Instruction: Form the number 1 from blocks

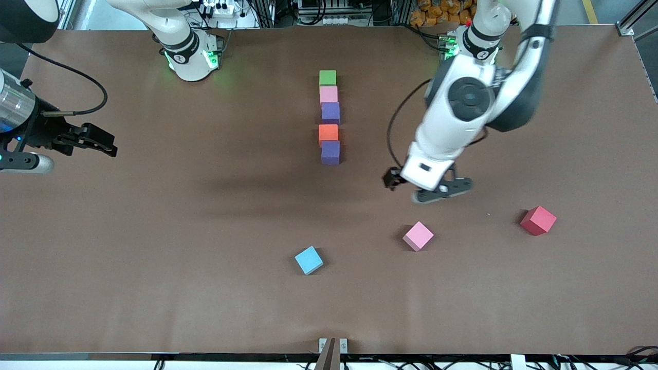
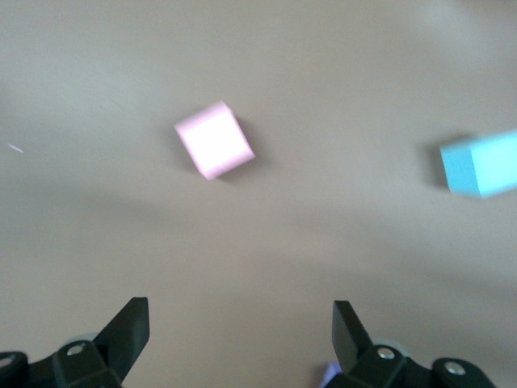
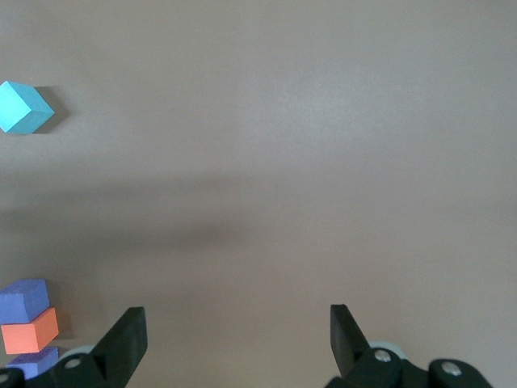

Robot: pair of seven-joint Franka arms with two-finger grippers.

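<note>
Brown table (image 1: 154,257), two arms.

Column of five blocks mid-table, running toward the front camera: green block (image 1: 327,78) closest to the robot bases, then pink block in the column (image 1: 328,94), upper purple block (image 1: 330,112), orange block (image 1: 328,133), lower purple block (image 1: 330,152) at the camera end. Green, pink and upper purple touching in sequence; slight gap before orange; orange and lower purple touching. Column a little uneven, the purple ones offset a shade toward the left arm's end.

Three loose blocks nearer the front camera than the column, all turned at an angle: light blue block (image 1: 309,260) nearest the camera, loose pink block (image 1: 418,236) toward the left arm's end, red block (image 1: 537,220) closer still to that end. All well apart.

Left gripper (image 1: 429,188) up over bare table between the column and the loose pink block, fingers (image 2: 129,327) spread wide, nothing between them. Loose pink and light blue blocks both seen in the left wrist view, clear of the fingers.

Right gripper (image 1: 97,140) waiting at the right arm's end of the table, over bare surface, well apart from every block. Fingers (image 3: 128,335) released, wide, empty.
</note>
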